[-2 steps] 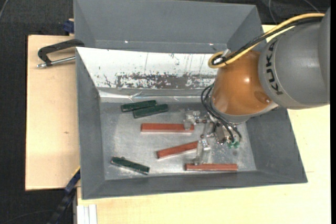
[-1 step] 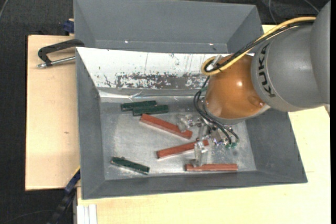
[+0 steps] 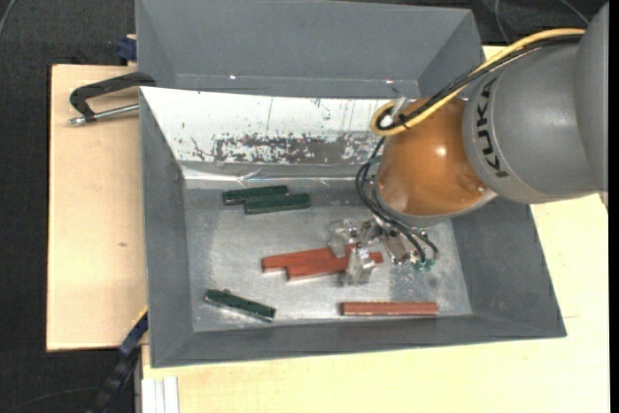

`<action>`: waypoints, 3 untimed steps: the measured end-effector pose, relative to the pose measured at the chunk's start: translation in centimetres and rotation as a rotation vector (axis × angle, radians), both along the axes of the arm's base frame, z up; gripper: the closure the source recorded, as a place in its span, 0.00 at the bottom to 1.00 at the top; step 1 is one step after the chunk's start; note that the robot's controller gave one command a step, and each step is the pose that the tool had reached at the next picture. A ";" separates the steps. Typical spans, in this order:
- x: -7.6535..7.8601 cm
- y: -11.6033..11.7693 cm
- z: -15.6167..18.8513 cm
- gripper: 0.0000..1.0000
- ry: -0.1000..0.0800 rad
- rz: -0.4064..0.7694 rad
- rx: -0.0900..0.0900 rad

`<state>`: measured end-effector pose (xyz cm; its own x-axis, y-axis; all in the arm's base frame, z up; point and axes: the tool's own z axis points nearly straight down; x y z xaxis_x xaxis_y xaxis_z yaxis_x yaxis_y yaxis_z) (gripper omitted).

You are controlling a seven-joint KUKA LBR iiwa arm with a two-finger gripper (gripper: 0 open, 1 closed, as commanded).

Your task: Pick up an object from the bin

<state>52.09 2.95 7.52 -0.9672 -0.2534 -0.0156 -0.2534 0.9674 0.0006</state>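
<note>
Grey metal bin [image 3: 162,237] seen from above, with the arm [image 3: 546,126] entering from the right. Its orange wrist cover [image 3: 426,177] hangs over the right half of the floor, and a yellow cable [image 3: 455,92] loops across the cover's far side. The gripper [image 3: 356,258] is low in the bin, at the right end of two flat red-brown bars [image 3: 302,263] that lie staggered side by side, left to right, at about the middle of the floor. The gripper's metal parts overlap this end of the bars. It cannot be told whether the gripper is spread, pressed together or pinching a bar. Four other things lie apart from them on the floor. A pair of dark green bars [image 3: 266,199] lies side by side by the far wall, left of centre. A single dark green bar [image 3: 240,305] lies slightly askew in the near left corner. A slim red-brown bar [image 3: 387,309] lies along the near wall, just nearer than the gripper.
</note>
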 end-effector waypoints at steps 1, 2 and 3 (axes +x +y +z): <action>7.2 1.5 18.4 1.00 -0.003 0.390 -0.008; 7.0 1.4 18.0 0.00 0.006 0.389 -0.006; 0.1 3.0 -0.8 0.00 0.017 0.392 -0.004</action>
<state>52.16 5.92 6.72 -0.7974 -0.6034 0.0011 -0.6034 0.7974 0.0038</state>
